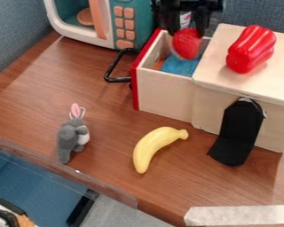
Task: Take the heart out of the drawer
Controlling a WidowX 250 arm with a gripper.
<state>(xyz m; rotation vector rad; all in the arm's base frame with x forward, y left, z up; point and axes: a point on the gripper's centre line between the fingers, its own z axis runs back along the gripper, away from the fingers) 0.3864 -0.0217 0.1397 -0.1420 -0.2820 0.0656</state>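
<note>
Drawer (163, 95) of a wooden box (227, 116) stood open, with a blue thing (180, 66) and a bit of orange (158, 64) inside. The pincer (186, 33) gripped the red heart (186, 45) at the drawer's opening. A pale label (185, 19) showed between the pincer's fingers, its print too small to read. A red pepper (251, 48) lay on the box; a toy microwave (79, 36) held a round orange piece (85, 17). A banana (149, 148) and grey rabbit (68, 138) were on the table (103, 102).
</note>
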